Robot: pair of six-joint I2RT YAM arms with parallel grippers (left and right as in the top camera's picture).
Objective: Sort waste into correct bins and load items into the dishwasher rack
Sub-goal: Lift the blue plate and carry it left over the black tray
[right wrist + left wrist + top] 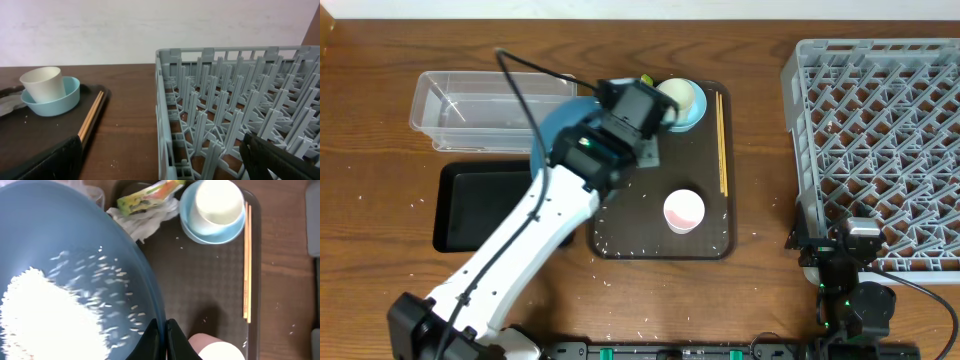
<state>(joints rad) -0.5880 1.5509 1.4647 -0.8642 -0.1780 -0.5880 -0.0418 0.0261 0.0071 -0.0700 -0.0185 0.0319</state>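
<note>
The dark blue dish (75,245) is clamped at its rim by the left claw (162,330), whose jaws are pinched narrow on that edge. One heap of white rice (45,315) lies in it, with loose grains strewn up its inner wall. From overhead the dish (555,128) shows over the right end of the clear tub (460,105) and the left edge of the brown serving tray (705,235).

On that tray there is one light blue bowl (192,227) with one white cup (219,202) standing in it. There is also one pinkish cup (683,210) on its own, and a pair of chopsticks (246,265) lies along the right edge. One yellow-green wrapper (150,191) rests on one crumpled paper scrap (145,220) just beside the bowl. The wrapper's print is too blurred to read.

The black tray (455,210) sits in front of the tub, close to it. A strip of bare bench (760,150), dotted with stray grains, separates the serving tray from the grey rack (800,120).

The right claw (847,238) hangs at the rack's near corner, jaws wide apart and gripping nothing.
</note>
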